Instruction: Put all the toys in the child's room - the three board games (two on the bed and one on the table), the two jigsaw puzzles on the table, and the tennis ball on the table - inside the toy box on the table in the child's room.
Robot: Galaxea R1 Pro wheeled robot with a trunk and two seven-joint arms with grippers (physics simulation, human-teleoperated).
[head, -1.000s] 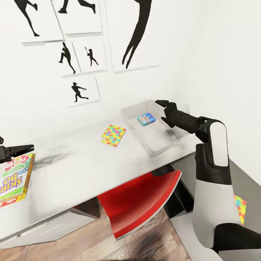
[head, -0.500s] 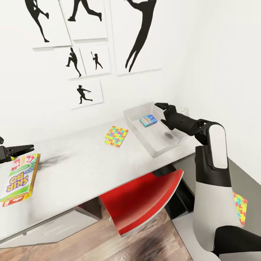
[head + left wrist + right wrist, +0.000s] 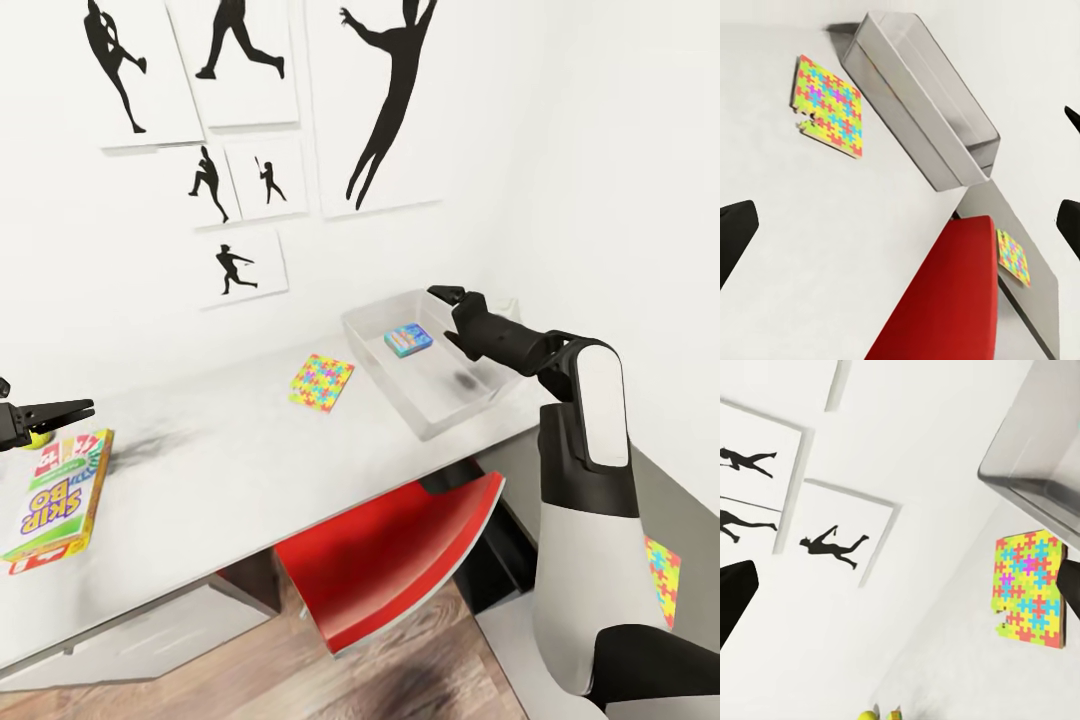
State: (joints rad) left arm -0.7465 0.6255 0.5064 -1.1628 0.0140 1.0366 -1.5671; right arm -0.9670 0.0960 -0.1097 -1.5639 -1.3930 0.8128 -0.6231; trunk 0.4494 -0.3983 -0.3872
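A green, yellow and red "SKIP BO" board game (image 3: 55, 495) lies at the left end of the table (image 3: 220, 470). My left gripper (image 3: 75, 410) hovers open just beyond it. A small yellow-green tennis ball (image 3: 38, 438) peeks out beneath its fingers. One jigsaw puzzle (image 3: 322, 383) (image 3: 831, 105) (image 3: 1031, 589) lies flat mid-table. Beside it stands the translucent toy box (image 3: 440, 395) (image 3: 922, 97), with a small blue board game (image 3: 408, 340) inside. My right gripper (image 3: 442, 312) is open over the box's far end, empty. The bed is out of view.
A red chair (image 3: 400, 555) (image 3: 945, 300) is tucked under the table's front edge. A second jigsaw puzzle (image 3: 662, 578) (image 3: 1014, 256) lies on a lower grey surface to the right of the table. Black silhouette pictures (image 3: 240, 265) hang on the wall behind.
The whole head view has shifted a little, so the camera moved. Both arms hold the same pose and nothing on the table has moved.
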